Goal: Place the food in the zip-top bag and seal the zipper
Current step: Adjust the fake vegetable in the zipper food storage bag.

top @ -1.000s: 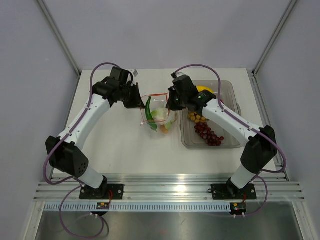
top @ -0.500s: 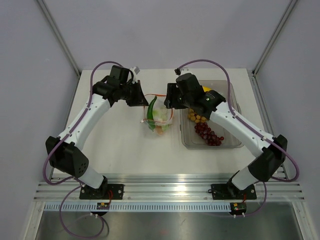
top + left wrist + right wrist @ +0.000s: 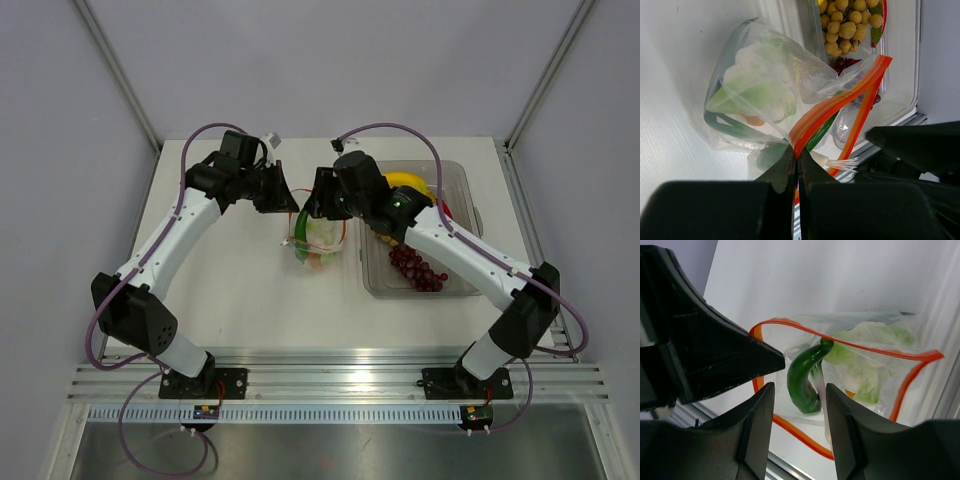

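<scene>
Leftward goes the right arm: a second ago its gripper sat shut at the tub's left wall, and now the right gripper (image 3: 318,196) hangs over the mouth of the zip-top bag (image 3: 322,240), fingers (image 3: 758,430) spread with nothing between them. The green pepper (image 3: 804,377) sits a little deeper than before. It stands in the open mouth, its tip rising past the far run of the zipper (image 3: 840,100), and is clear of both right fingers.

On the bag's left, the left gripper (image 3: 796,160) is clenched on the zipper, its jaws pressed together over the red-orange strip and holding that side of the mouth up. The bag lies mid-table (image 3: 250,290), just left of the clear tub (image 3: 368,280).

Through the crinkled plastic a white-and-green vegetable (image 3: 757,87) and an orange piece (image 3: 755,120) show. Their outlines are blurred by folds and glare, so anything beneath them cannot be made out. A white fringed tuft (image 3: 836,162) beside the left fingertips is too unclear to name.

In the tub, yellow bananas (image 3: 405,181) lie at the far end, partly under the right arm, and dark red grapes (image 3: 418,270) lie nearer. The brown ball cluster (image 3: 842,27) is mostly hidden by that arm from above and shows better in the left wrist view, cut off by the frame's top edge.
</scene>
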{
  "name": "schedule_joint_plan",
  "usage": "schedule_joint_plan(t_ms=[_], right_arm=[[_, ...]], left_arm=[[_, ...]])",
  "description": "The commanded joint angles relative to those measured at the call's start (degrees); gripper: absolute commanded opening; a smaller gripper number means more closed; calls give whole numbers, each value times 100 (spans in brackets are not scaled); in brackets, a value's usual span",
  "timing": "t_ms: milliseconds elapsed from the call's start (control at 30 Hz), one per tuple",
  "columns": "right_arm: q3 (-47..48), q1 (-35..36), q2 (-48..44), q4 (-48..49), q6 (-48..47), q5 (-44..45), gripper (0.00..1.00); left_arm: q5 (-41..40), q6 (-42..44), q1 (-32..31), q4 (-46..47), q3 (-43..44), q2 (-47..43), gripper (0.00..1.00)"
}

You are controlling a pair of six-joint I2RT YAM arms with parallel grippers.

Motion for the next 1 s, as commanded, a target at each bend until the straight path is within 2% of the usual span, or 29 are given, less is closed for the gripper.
schedule_joint_plan(t_ms=[0,233,333,367,500,567,800,967], right_arm=[[64,19,314,403,227,-331,53],[117,10,684,517,244,-253,50],[20,28,711,753,227,-182,38],[-15,19,667,798,218,-156,27],[-532,45,404,1246,113,-130,6],[-796,98,185,1650,-1,-42,1],[-2359,274,-414,3424,-222,310,0],[-2854,344,-415,3962,-415,231,0]], left_arm=[[206,-34,-17,297,116,-268,0],[294,-34,-17,332,90,-286,0],[320,-34,-17,341,72,-286,0],[320,-34,-17,341,63,-295,0],[329,-51,-17,341,55,-312,0],[408,-121,-17,367,46,-312,0],[645,-385,-17,578,-130,-383,0],[698,-438,-17,596,-121,-427,0]])
